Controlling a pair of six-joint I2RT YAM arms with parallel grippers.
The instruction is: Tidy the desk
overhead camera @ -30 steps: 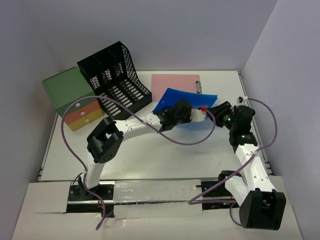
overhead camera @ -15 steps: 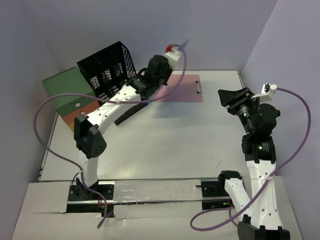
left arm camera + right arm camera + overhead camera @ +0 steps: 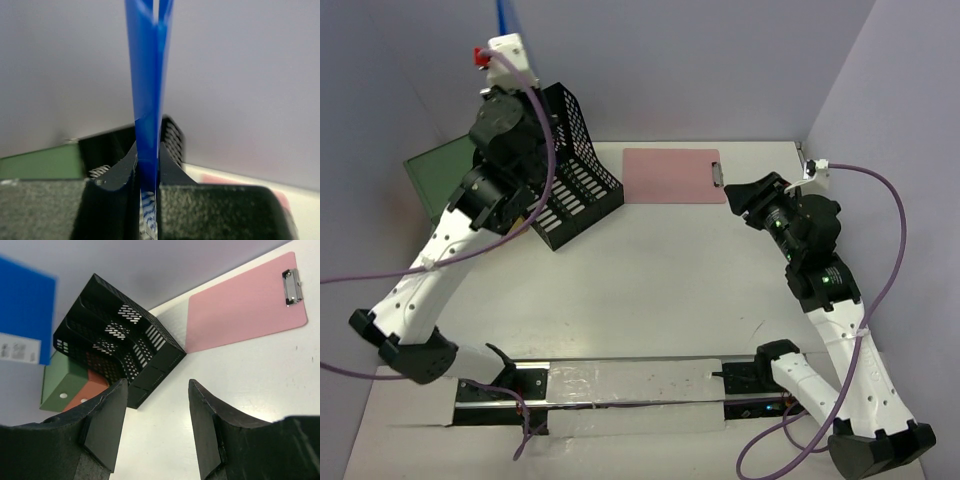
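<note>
Top external view: the desk (image 3: 650, 290) spreads flat beyond the arm bases, walled on three sides. Everything else stands or lies on it.
Left gripper: the left gripper (image 3: 148, 167) is clamped on a blue folder (image 3: 147, 75) and raised high at about 10 o'clock.
Why held so: the folder stands upright and edge-on, its lower end pinched between the fingers. That probably suits the upright slots of the black file rack (image 3: 575, 185) below it, so it could go down like a filed sheet.
Right gripper: the right gripper (image 3: 155, 425) hovers at about 3 o'clock, jaws apart with nothing between them, pointing toward 10 o'clock. It looks to be waiting clear of the other arm.
File rack: it sits at 10 o'clock, turned at an angle to the desk edges. The slots seen from the right wrist look empty, though their depths are dark.
Drawer box: a green drawer box (image 3: 62, 382) stands close behind the rack toward 9 o'clock; whether they touch cannot be told. Its orange drawer front is closed and the contents are hidden.
Clipboard: a pink clipboard (image 3: 672, 176) lies flat at 12 o'clock, clip end toward 3 o'clock, near the rack's corner and not filed.
Risk: the thin folder may flex and miss a slot wall.
</note>
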